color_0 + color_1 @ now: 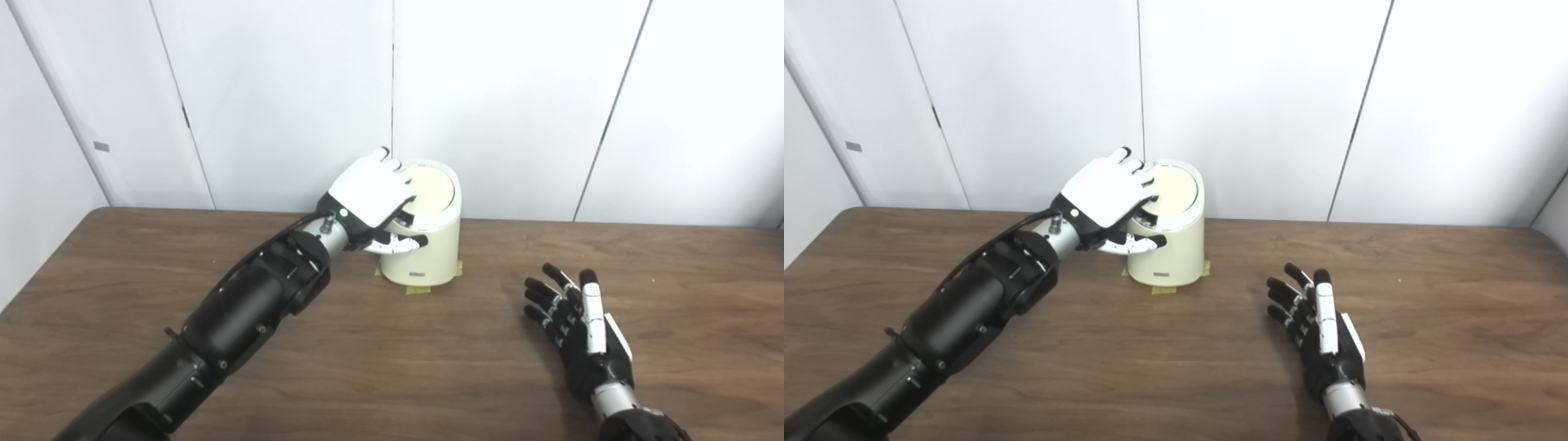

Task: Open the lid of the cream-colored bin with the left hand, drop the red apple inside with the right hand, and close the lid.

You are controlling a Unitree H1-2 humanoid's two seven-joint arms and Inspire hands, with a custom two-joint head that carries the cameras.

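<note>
My left hand (370,196) lay over the near-left edge of the cream-coloured cylindrical plastic bin (422,245), fingers draped onto its round, pale lid (432,193) and thumb pressed against the wall below the rim, so it was resting open over the bin's top rather than clamped on anything I could lift away. The lid sat flat and shut as far as I could judge. The bin stood upright at the far edge of the brown wooden counter (429,355), close to the white panelled wall (520,92), on scraps of yellow tape (418,288). My right hand (1320,334) rested apart on the counter, to the bin's right and nearer me, fingers spread and empty. The red apple was nowhere in sight (possibly already inside). The left hand was the nearer one to the lid.
</note>
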